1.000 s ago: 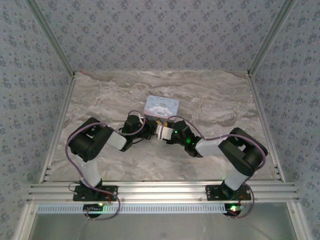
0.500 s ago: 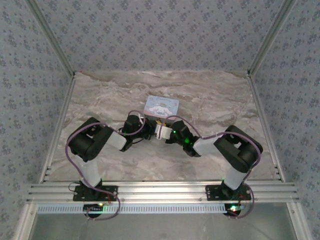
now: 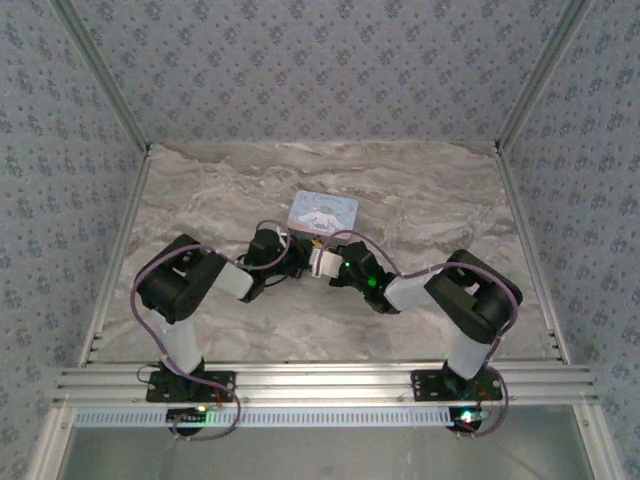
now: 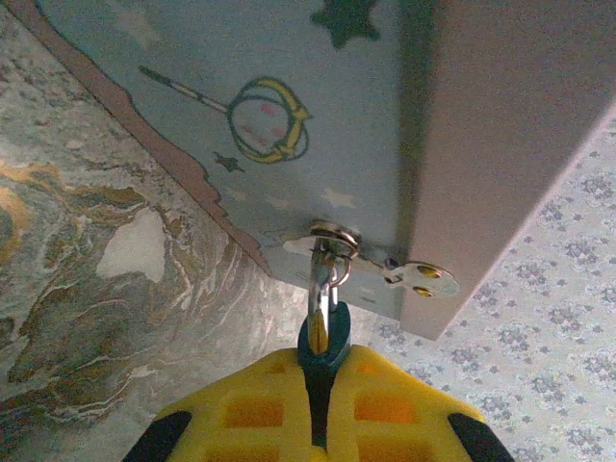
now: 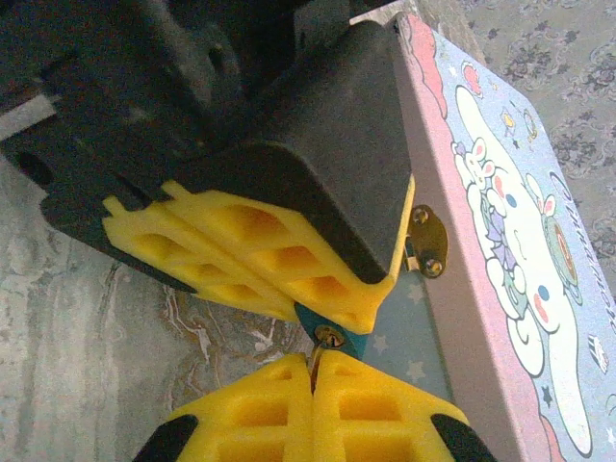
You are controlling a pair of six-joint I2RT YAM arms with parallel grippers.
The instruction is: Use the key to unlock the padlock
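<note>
Marbled table, floral-patterned walls, aluminium frame

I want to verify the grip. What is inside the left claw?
The left claw is shut on the padlock's blue body; its silvery shackle rises through the ring on the tin. The yellow fingers cover most of that body.

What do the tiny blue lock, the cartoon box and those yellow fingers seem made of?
Padlock: blue-coated body, shiny silvery shackle, likely metal. Box: smooth printed surface with faint sheen, probably tin. Fingers: matte yellow plastic or rubber, moulded with pockets.
</note>
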